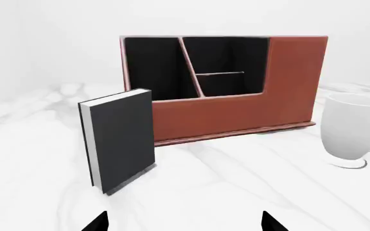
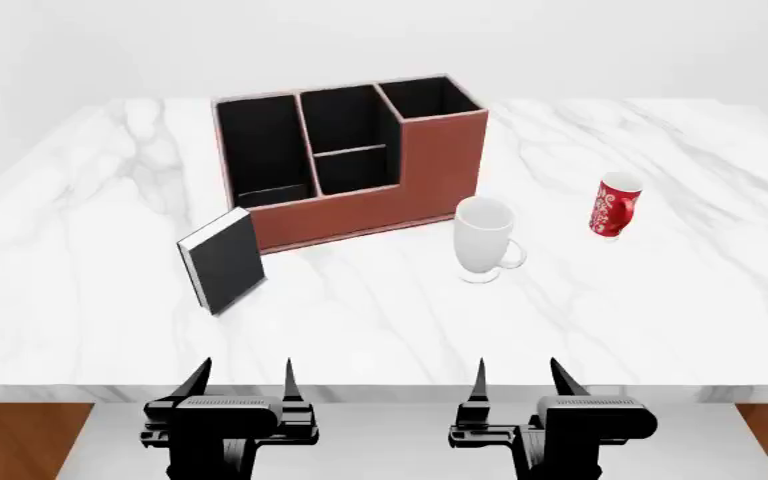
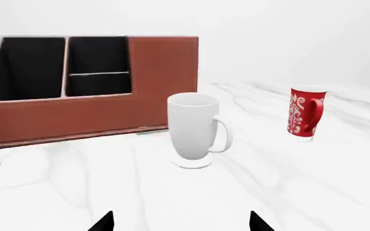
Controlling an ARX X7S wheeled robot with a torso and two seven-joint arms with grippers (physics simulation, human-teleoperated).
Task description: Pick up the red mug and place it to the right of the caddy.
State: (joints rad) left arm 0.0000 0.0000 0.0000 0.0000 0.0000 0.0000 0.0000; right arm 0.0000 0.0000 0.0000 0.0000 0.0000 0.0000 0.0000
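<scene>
The red mug [image 2: 614,208] with a white swirly pattern stands upright on the marble table, far right of the caddy; it also shows in the right wrist view [image 3: 306,113]. The caddy [image 2: 357,190], a reddish-brown box with black compartments, stands at the middle back; it shows in the left wrist view [image 1: 236,110] and right wrist view [image 3: 95,115] too. My left gripper [image 2: 241,385] and right gripper [image 2: 518,382] hover at the table's near edge, both open and empty. Only their fingertips show in the left wrist view [image 1: 183,222] and the right wrist view [image 3: 179,222].
A plain white footed mug [image 2: 483,240] stands between the caddy and the red mug, also seen in the right wrist view [image 3: 194,131] and the left wrist view [image 1: 352,130]. A dark book [image 2: 223,260] stands upright at the caddy's front left. The marble table [image 2: 651,320] ends near my grippers.
</scene>
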